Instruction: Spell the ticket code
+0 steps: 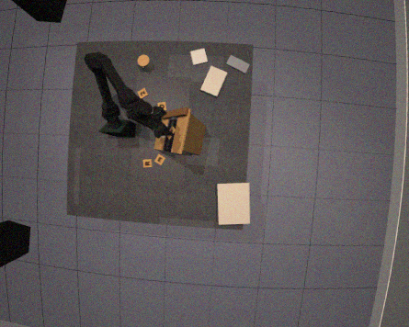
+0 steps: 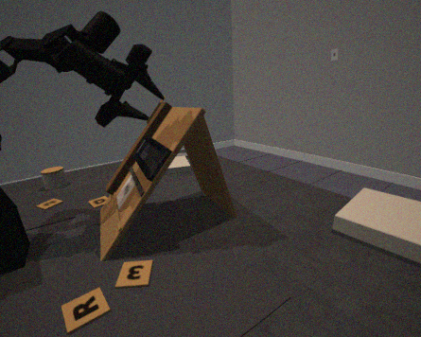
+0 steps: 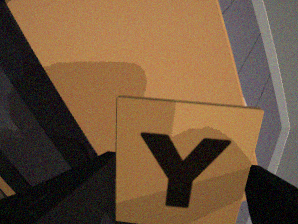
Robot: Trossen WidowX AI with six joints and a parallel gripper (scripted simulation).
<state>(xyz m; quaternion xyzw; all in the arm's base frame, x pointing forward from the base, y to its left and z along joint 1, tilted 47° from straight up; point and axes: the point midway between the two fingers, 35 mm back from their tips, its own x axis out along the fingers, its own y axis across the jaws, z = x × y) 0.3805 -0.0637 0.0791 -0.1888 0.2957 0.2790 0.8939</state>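
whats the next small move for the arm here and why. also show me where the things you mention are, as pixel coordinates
Probably ease the hand (image 2: 156,109) (image 3: 181,168) down toward the dark rail (image 2: 152,157) on the board (image 2: 181,124), keeping its grip and squaring the Y tile (image 3: 182,200) to the rail before sliding. The tile is pinched with its letter upright in the wrist view, over the board's bare wood, while the rail runs slanted off to one side.

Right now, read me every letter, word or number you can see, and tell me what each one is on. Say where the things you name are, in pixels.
"Y": on the tile (image 3: 150,120) held in the end effector (image 1: 164,123) (image 2: 155,108).
"R": on a tile (image 1: 147,163) (image 2: 76,318), lying on the counter (image 1: 124,193) (image 2: 222,303).
"D": on a tile (image 1: 162,105) (image 2: 98,202) near the board (image 1: 195,135) (image 2: 218,189); small and blurry.
Too blurred to settle: the marks on two other loose tiles and the ticket (image 2: 125,191).
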